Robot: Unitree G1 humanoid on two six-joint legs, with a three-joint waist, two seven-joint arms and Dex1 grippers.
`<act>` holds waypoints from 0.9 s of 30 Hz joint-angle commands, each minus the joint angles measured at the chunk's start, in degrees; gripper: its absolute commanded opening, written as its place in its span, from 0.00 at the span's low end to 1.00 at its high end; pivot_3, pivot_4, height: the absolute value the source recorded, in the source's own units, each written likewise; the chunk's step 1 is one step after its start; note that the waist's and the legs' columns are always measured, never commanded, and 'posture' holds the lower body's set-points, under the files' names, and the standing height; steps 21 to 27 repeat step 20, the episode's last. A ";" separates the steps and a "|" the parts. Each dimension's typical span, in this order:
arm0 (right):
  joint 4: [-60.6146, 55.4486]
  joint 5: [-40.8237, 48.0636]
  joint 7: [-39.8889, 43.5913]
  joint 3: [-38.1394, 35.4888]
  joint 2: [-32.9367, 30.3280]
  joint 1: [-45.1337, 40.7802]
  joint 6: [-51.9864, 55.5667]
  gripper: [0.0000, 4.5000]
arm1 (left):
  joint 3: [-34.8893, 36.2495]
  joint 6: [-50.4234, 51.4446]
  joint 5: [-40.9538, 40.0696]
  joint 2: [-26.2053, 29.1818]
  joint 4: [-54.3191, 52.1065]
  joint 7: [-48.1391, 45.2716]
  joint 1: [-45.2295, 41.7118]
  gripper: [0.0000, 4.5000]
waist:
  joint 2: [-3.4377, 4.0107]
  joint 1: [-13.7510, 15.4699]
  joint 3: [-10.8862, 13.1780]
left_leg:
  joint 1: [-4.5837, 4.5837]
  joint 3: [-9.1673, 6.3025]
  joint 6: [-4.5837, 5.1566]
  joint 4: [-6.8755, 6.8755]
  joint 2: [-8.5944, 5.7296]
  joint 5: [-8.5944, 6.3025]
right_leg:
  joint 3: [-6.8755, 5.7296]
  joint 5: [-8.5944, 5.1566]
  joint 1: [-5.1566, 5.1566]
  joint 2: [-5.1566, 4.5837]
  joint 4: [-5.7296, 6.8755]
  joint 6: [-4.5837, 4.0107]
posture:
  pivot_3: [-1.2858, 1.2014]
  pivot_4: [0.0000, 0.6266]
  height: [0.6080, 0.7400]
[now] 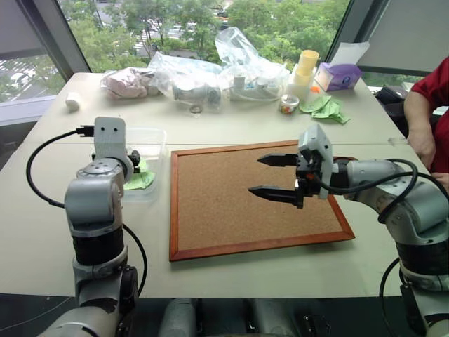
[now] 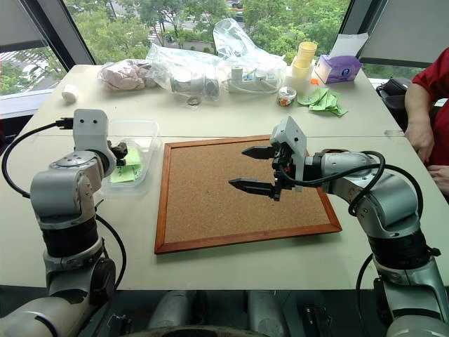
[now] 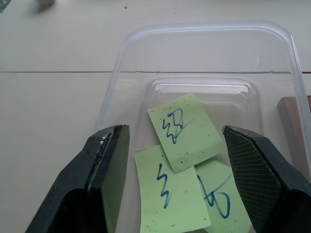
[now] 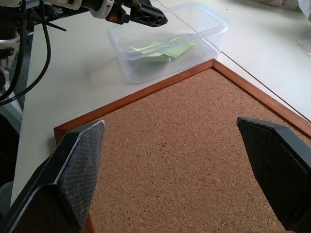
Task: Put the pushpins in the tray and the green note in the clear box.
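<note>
- The left hand [image 3: 175, 194] hangs over the clear box [image 3: 204, 36], its two black fingers spread wide with nothing between them.
- Under it, inside the clear box, lie three light-green notes that overlap; the top green note [image 3: 186, 131] bears a blue scribble.
- The clear box sits on the bench [image 1: 231, 126] just beside the left edge of the corkboard [image 1: 224, 210].
- The right hand [image 1: 275, 175] hovers above the corkboard's right half, fingers wide apart and empty, pointing toward the clear box.
- The corkboard, cork in a reddish wood frame, lies flat in the middle of the pale bench, its cork bare.
- Beyond the corkboard's far edge stand clear plastic bags [image 1: 238, 60], yellow cups [image 1: 304, 70], a purple tissue box [image 1: 339, 76] and crumpled green paper [image 1: 327, 107].
- Right of the corkboard, a person in a red sleeve [image 1: 431, 88] sits at the bench edge.
- Behind the bench, large windows show green trees [image 1: 280, 21].
</note>
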 commanded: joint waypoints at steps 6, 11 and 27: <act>-0.37 2.59 -1.90 -5.91 -0.34 -0.20 0.45 1.00 | 2.55 -8.07 -3.80 4.03 -2.24 -3.54 -3.34 0.96 | -0.10 0.01 0.06 | 0.00 0.00 0.00 0.00 0.01 0.00 | -0.01 0.00 0.00 -0.01 0.00 0.00 | 0.52 0.24 0.99; 0.03 3.97 -4.64 -11.41 -1.83 1.80 3.07 1.00 | 0.12 -12.11 -20.68 12.36 -2.76 -26.05 -7.25 0.96 | -0.22 0.15 0.13 | 0.00 0.01 -0.04 0.00 -0.02 0.01 | -0.09 0.00 0.01 -0.08 -0.01 -0.01 | 0.52 0.24 0.99; -8.87 8.33 -11.06 -20.61 -3.10 15.65 9.32 1.00 | -0.98 -9.98 -39.52 18.41 -14.76 -40.24 7.54 0.96 | -0.20 -0.47 0.15 | 0.04 0.06 -0.08 -0.08 0.09 0.02 | 0.01 0.00 -0.01 -0.03 -0.05 -0.02 | 0.52 0.24 0.99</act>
